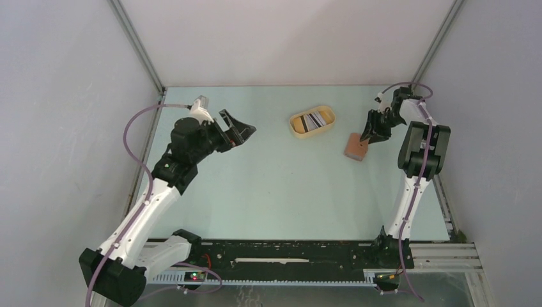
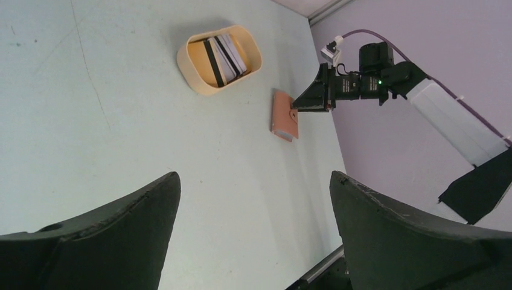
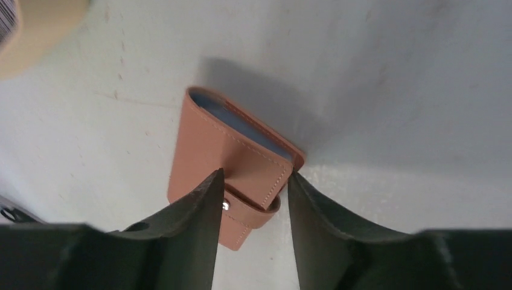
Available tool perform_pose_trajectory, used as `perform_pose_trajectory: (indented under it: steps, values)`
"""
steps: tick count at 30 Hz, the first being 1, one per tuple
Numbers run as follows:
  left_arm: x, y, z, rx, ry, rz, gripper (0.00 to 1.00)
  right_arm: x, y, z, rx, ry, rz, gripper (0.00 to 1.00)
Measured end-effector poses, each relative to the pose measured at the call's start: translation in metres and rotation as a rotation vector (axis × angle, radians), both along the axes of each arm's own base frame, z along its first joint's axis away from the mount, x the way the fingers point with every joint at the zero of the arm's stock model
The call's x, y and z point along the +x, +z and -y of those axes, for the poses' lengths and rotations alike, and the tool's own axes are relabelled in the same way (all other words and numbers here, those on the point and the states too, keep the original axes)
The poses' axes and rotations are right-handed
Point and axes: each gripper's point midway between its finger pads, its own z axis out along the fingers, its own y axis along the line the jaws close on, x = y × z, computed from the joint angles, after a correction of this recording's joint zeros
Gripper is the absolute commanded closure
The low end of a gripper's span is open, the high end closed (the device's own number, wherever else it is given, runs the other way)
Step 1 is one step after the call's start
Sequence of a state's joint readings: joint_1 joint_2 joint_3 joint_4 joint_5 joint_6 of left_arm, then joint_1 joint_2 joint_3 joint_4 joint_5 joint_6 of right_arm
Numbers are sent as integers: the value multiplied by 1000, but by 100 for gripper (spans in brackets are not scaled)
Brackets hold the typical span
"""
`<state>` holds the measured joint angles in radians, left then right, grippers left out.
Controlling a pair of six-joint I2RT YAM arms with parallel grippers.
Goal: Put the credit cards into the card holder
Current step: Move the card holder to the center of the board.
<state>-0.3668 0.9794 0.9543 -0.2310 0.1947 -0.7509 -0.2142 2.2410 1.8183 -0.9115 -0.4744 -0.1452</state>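
Observation:
The card holder [image 1: 355,146], a reddish-brown folded wallet with a snap tab, lies on the table right of centre; it also shows in the left wrist view [image 2: 282,115] and the right wrist view [image 3: 208,142]. My right gripper [image 1: 367,136] is down at its far-right edge. In the right wrist view the right gripper [image 3: 255,174] has its jaws narrowly apart, astride the stitched tab, fingertips at its edges. The credit cards [image 1: 313,120], dark and white-striped, lie stacked in a yellow tray and show in the left wrist view [image 2: 224,55]. My left gripper [image 1: 246,131] hangs open and empty above the table's left; its open fingers frame the left wrist view [image 2: 253,175].
The yellow oval tray [image 1: 295,126] sits just left of the wallet, its rim also in the left wrist view [image 2: 187,66] and blurred in the right wrist view [image 3: 36,36]. Grey walls close in the table on three sides. A black rail [image 1: 287,252] runs along the near edge.

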Motion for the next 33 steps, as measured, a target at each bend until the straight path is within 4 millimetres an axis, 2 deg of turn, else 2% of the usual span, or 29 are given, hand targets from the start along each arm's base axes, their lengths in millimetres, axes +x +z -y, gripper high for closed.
perform_pose_trajectory:
  steps: [3,8,10,13,16,17,19,21,23,25,29,31,33]
  values:
    - [-3,-18,4,8,-34,-14,6,-17,-12,-12,37,27,-48,66]
    - [-7,-47,15,21,-122,1,9,-47,-7,-43,64,136,-47,79]
    - [-10,-63,21,18,-165,5,9,-63,-7,-66,70,209,-57,80]
    - [-17,-86,25,10,-211,5,10,-95,-7,-113,86,351,-73,79]
    - [-25,-105,29,-1,-242,8,10,-133,-4,-163,108,512,-90,69]
    - [-27,-110,30,-7,-247,7,10,-146,-3,-179,113,566,-96,57]
    - [-31,-117,33,-23,-254,8,10,-166,-1,-202,115,652,-105,41]
    - [-34,-123,37,-39,-259,7,12,-179,4,-220,117,732,-89,34]
    - [-36,-127,43,-55,-258,3,16,-179,15,-224,123,761,-45,32]
    - [-38,-131,51,-79,-255,-13,21,-170,30,-218,128,758,21,31]
    - [-42,-144,70,-139,-244,-91,27,-152,77,-199,169,814,248,31]
    - [-43,-152,77,-167,-234,-146,31,-153,95,-194,168,892,364,31]
    - [-47,-161,85,-199,-222,-208,36,-169,100,-200,158,1020,460,31]
